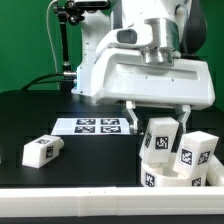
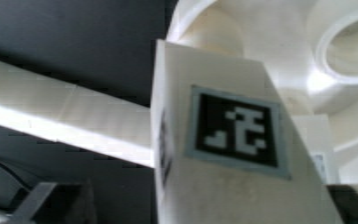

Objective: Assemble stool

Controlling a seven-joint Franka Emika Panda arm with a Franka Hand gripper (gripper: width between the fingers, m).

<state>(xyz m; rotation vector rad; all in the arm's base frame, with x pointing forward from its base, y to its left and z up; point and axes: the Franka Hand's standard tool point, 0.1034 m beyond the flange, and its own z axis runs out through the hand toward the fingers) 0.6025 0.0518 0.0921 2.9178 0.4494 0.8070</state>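
Observation:
The round white seat [image 1: 172, 181] lies at the exterior view's lower right, wholly inside the frame. Two chunky tagged legs stand upright on it: one [image 1: 160, 140] directly under my gripper [image 1: 158, 122], the other [image 1: 197, 155] to its right. My fingers straddle the first leg with space on at least one side, so the gripper is open. In the wrist view this leg [image 2: 229, 140] fills the middle between the fingers of my gripper [image 2: 197, 205], with the seat's curved rim [image 2: 291, 45] behind it. A third leg [image 1: 42, 150] lies loose at the left.
The marker board [image 1: 97, 125] lies flat on the black table behind the seat. A white rail [image 1: 60, 203] runs along the table's front edge and shows as a pale band in the wrist view [image 2: 51, 100]. A black stand [image 1: 66, 40] rises at the back.

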